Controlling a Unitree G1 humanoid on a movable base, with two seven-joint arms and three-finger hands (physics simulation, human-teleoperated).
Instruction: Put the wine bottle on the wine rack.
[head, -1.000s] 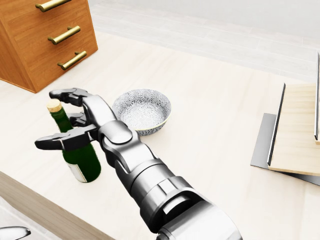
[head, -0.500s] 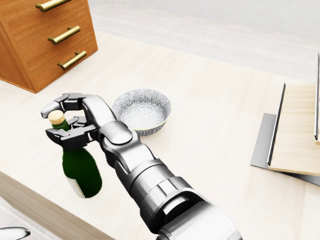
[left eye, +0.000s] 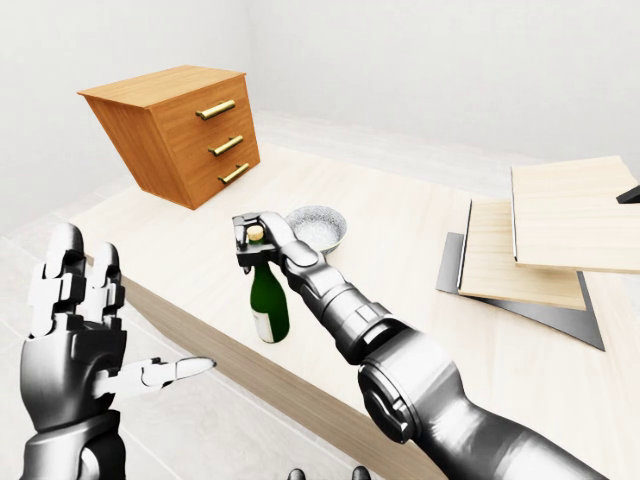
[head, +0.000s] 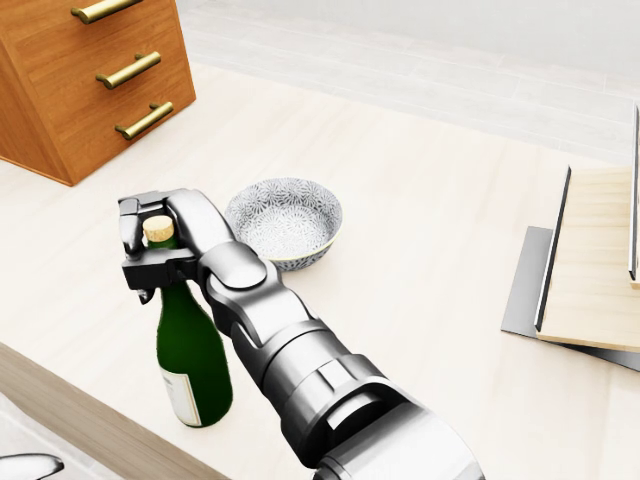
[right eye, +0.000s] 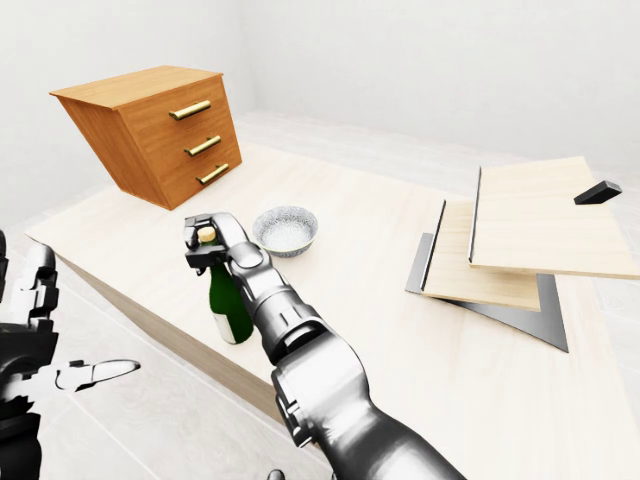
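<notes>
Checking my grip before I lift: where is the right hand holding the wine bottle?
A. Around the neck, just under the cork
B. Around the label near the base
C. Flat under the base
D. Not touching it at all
A: the right hand has its fingers closed round the neck of the wine bottle just below the cork, with the green body and label resting beneath on the table.

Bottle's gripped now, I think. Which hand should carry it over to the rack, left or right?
Right. The right hand is already closed round the neck of the wine bottle, and the wine rack lies toward the view's right. The left hand hangs open, off the table, holding nothing.
</notes>
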